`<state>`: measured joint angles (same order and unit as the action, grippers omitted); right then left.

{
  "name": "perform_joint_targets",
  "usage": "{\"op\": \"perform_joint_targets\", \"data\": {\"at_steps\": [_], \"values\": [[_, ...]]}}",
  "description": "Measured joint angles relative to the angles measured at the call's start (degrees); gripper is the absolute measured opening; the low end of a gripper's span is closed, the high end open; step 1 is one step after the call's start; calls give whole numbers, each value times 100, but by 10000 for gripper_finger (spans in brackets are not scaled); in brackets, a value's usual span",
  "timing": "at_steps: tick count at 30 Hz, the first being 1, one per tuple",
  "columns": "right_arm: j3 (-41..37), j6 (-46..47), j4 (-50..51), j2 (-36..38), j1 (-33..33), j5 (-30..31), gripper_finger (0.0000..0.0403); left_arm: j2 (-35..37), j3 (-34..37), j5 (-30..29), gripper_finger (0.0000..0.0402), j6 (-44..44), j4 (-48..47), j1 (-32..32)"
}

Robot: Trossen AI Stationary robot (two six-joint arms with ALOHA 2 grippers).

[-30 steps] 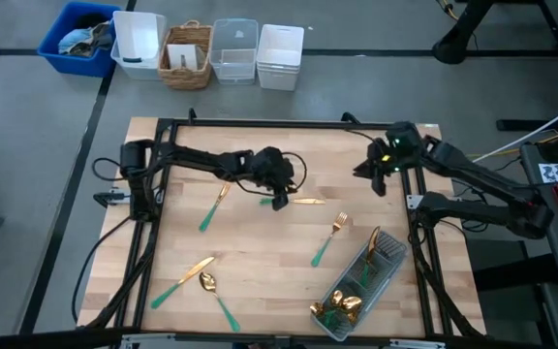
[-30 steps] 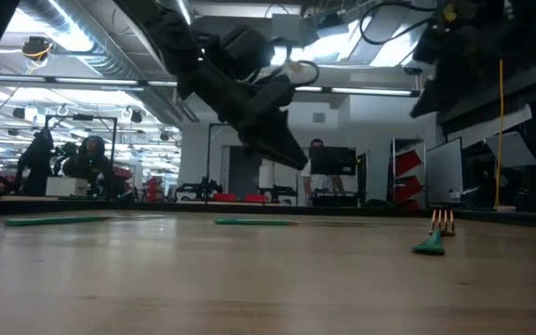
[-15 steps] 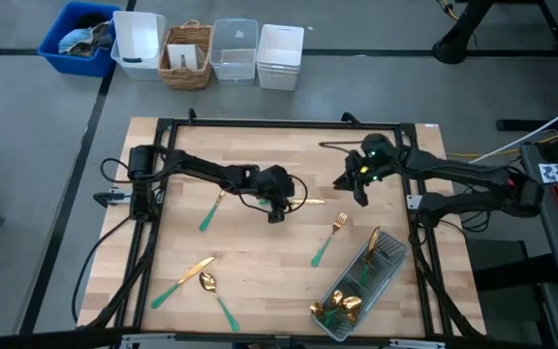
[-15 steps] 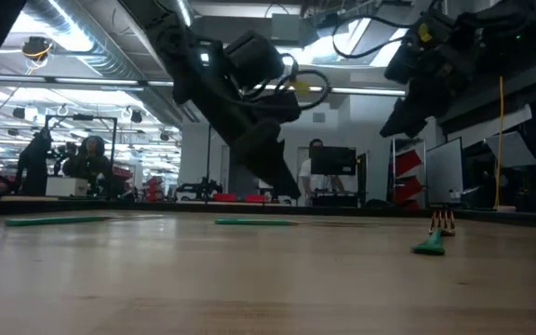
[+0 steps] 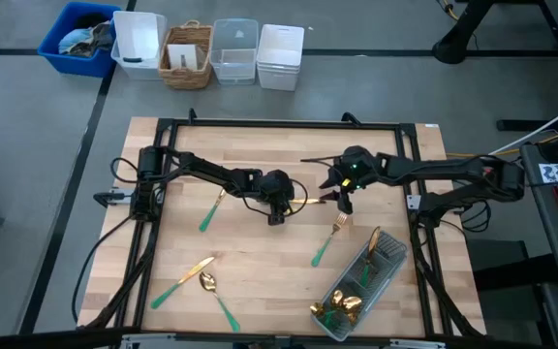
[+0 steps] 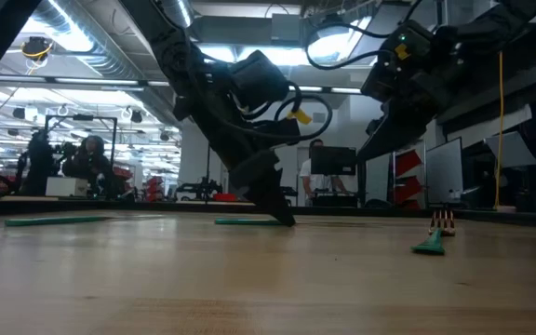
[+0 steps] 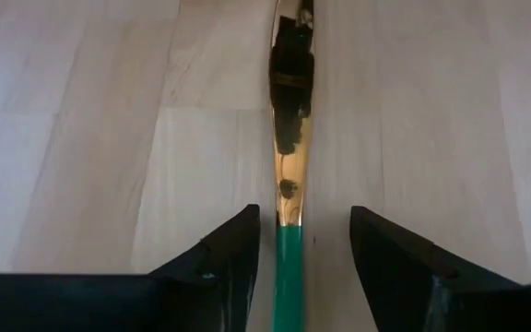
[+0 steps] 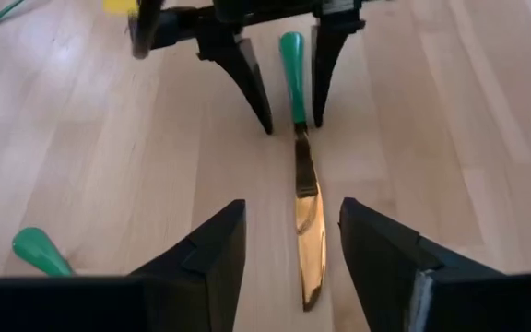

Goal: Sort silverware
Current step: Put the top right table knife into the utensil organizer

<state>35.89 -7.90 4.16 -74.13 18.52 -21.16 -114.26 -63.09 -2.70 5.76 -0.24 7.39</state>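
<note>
The left end effector (image 7: pixel 298 244) straddles one knife and the right end effector (image 8: pixel 293 244) is still above the table, reaching toward its blade, both with fingers apart, gripping nothing.

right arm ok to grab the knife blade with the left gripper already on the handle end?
Probably yes. The right gripper is open above the knife blade; the left gripper, open, straddles only the handle end, leaving the blade free.
</note>
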Motion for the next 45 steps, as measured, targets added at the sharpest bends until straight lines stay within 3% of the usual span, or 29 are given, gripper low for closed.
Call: {"op": "perform_joint_targets", "data": {"at_steps": [10,22,34,45], "values": [[2,-9,-128,-181,-20,12,173,-160,-11,34,88,-690,89,21],[3,-9,-115,-181,-20,12,173,-140,-4,188,35,-873,119,23],[3,-50,-113,-447,-20,14,173,-140,0,194,39,-1132,142,20],[4,-58,-607,-1171,-20,298,172,-146,4,-434,42,-334,204,-189]]}}
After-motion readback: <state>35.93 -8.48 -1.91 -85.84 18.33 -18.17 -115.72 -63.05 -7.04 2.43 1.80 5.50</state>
